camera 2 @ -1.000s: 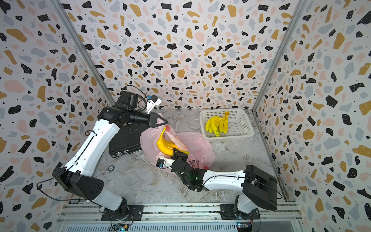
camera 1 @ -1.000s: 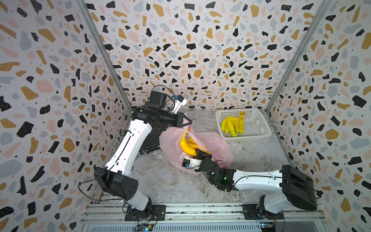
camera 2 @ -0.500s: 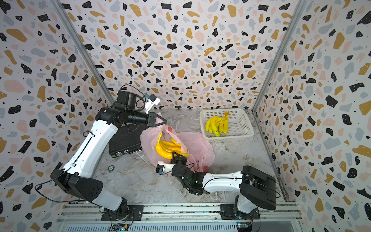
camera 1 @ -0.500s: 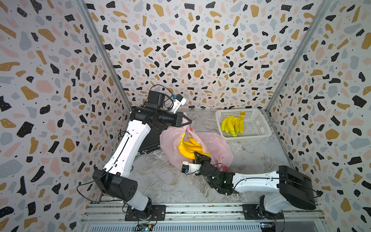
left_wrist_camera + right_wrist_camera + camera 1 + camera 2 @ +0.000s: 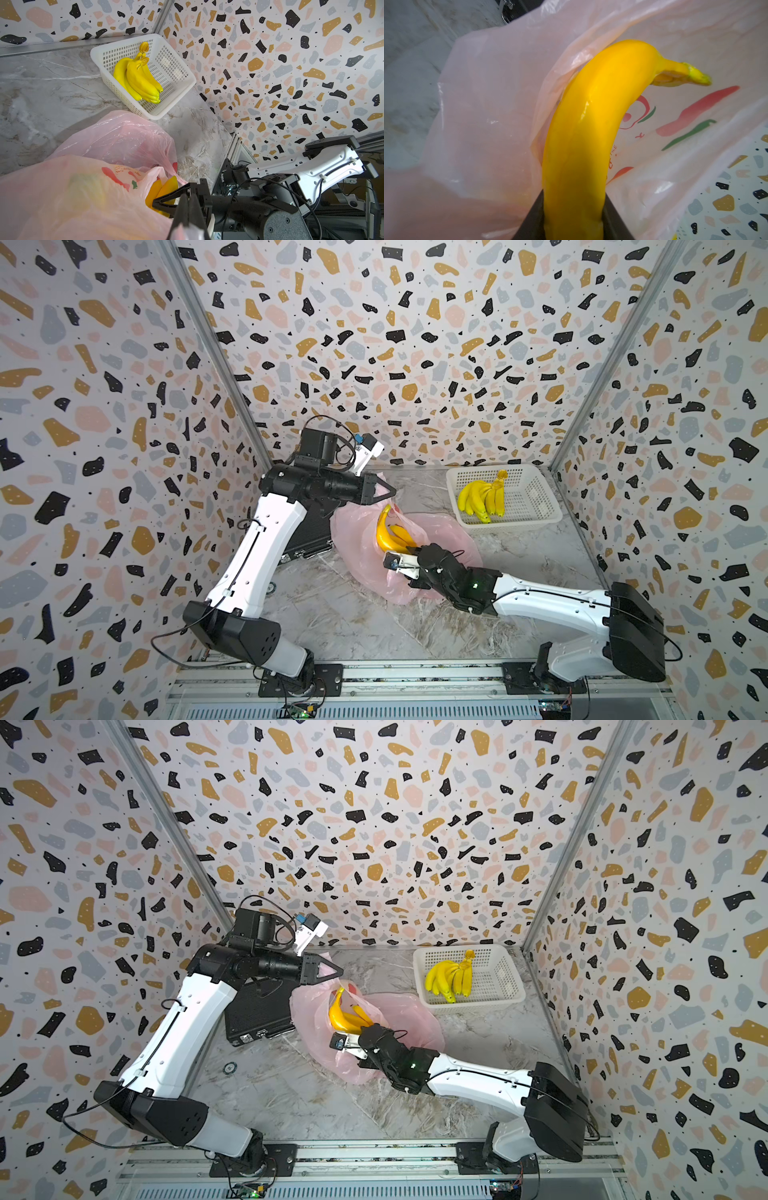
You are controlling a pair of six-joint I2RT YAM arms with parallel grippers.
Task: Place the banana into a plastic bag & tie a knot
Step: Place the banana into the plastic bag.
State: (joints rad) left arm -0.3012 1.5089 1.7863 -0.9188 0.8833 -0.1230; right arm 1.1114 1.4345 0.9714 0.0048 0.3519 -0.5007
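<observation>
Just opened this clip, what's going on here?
The left gripper is shut on the rim of the pink plastic bag, holding its mouth up. The right gripper grips a banana bunch and has it in the bag's opening, stem end poking up. It is not released, and no knot is tied. A second bunch lies in the white basket.

The banana (image 5: 386,531) is a glossy yellow bunch. It stands tilted, stem end up, in the open mouth of the plastic bag (image 5: 359,547), with its lower end clamped in the right gripper (image 5: 574,216). The bag, thin translucent pink with red and green print, slumps on the tabletop (image 5: 353,614), its rim pinched up by the left gripper (image 5: 188,207).
</observation>
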